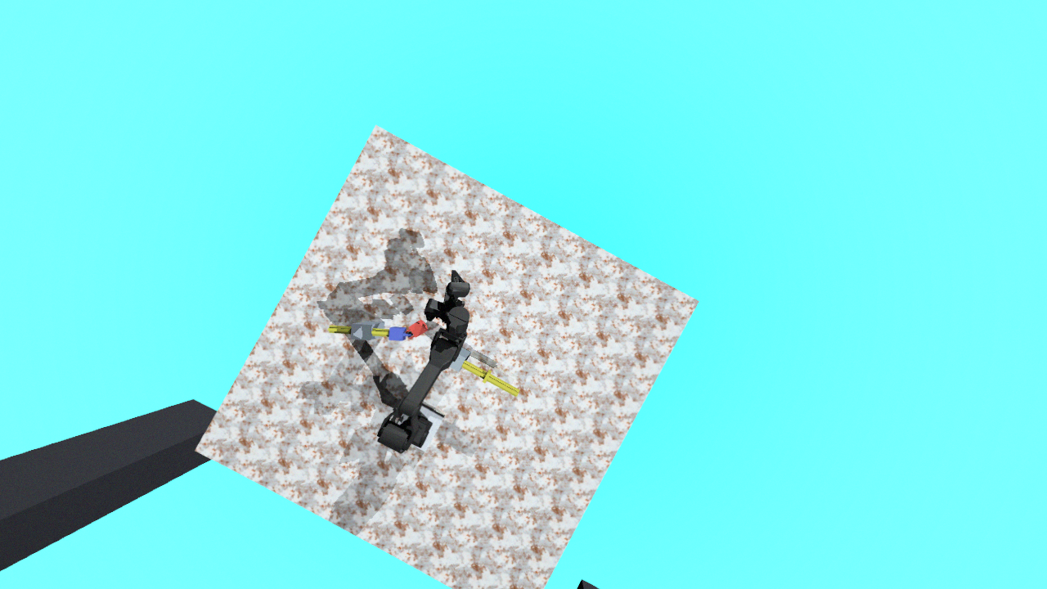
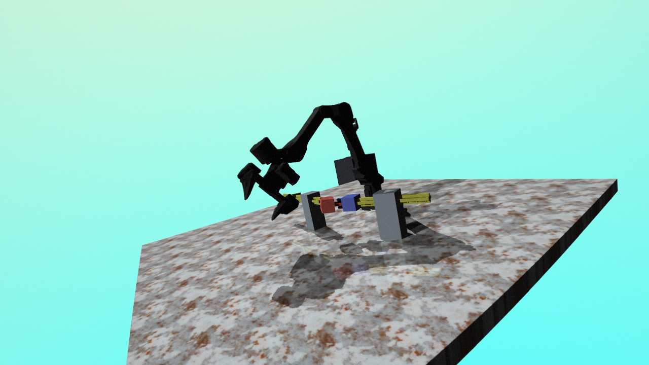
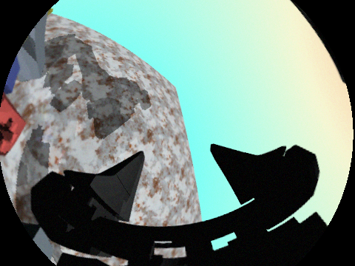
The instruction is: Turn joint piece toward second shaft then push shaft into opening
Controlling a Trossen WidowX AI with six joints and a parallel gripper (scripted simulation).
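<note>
The red joint piece hangs on hinges beside the blue square piece. A dark cross-shaped opening shows in its face in the wrist view. In the top view it slants up-right, out of line with the second shaft. The fixed yellow shaft passes through a grey block. The second yellow shaft runs through the other grey block; the arm hides its inner end from above. My gripper is open and empty, to one side of the red piece.
The mottled table carries both blocks. The arm reaches over the second block in the top view. A small cross-shaped collar sits on the second shaft. A dark beam stands beyond the table's left corner in the top view.
</note>
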